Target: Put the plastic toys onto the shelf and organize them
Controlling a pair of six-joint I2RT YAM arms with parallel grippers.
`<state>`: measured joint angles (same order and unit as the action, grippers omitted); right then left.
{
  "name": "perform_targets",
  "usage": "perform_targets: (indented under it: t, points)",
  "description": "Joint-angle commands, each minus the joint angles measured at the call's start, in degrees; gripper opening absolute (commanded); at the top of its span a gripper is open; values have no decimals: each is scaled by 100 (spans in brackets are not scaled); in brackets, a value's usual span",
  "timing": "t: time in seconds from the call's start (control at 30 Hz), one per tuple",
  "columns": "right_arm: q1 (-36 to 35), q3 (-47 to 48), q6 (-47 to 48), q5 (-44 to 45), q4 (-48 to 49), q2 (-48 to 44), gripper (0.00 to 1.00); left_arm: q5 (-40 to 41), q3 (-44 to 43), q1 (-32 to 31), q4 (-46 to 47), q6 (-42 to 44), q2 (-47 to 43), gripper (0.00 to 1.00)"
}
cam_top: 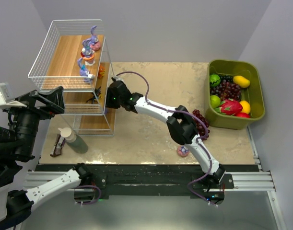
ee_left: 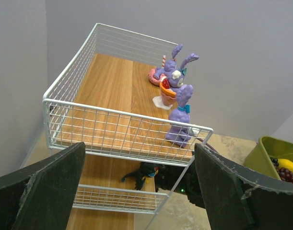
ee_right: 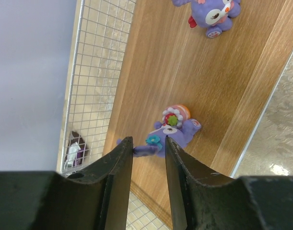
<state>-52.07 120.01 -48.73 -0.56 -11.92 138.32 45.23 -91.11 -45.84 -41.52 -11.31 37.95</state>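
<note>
The right fingers (ee_right: 118, 177) stand narrow around an ear of the bunny (ee_right: 177, 127) lying on the shelf (ee_right: 160, 62) (gripped or freed, I cannot tell); the left fingers (ee_left: 45, 182) hang wide and empty. A snagged ear could drag the bunny off on withdrawal.

White wire shelf (ee_left: 112, 128) — smooth wooden boards (ee_left: 108, 91), glossy plastic toys (ee_left: 179, 117)

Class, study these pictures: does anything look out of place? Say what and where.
One toy sits on the table by its near edge, not on the shelf. A grape bunch lies on the table outside the bin.
</note>
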Motion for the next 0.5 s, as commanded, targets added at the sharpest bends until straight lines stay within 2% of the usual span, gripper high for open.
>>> perform_targets:
  t: [0.0,0.3,0.47]
  points:
    - [-5,-56,372,-66,410,-446,36,73,6,-21,47,50,-34,100]
    - [74,-153,830,-647,1165,-446,36,100,6,-12,12,50,-43,100]
    - [83,23,874,-735,1149,-315,36,109,-12,-12,30,50,-34,100]
